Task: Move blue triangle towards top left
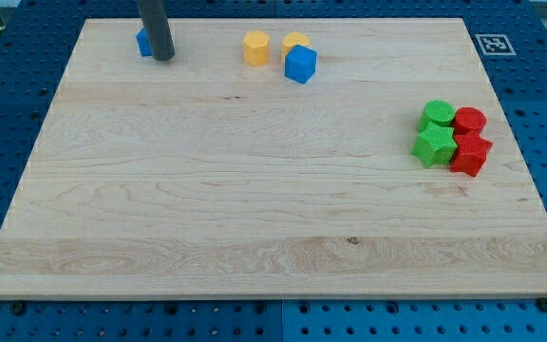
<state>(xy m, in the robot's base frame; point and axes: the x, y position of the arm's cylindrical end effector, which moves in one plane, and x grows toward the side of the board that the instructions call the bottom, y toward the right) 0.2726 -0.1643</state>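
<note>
The blue triangle (143,43) lies near the board's top left, mostly hidden behind my rod. My tip (164,57) rests on the board just right of it, touching or almost touching its right side. A blue cube (300,65) sits further right near the top edge, next to two yellow blocks: a yellow hexagonal one (255,47) and another (294,41) partly hidden behind the blue cube.
At the view's right a tight cluster holds two green blocks (436,115) (432,146) and two red blocks (469,121) (470,154). The wooden board (254,209) lies on a blue perforated table. A fiducial tag (492,44) marks the board's top right corner.
</note>
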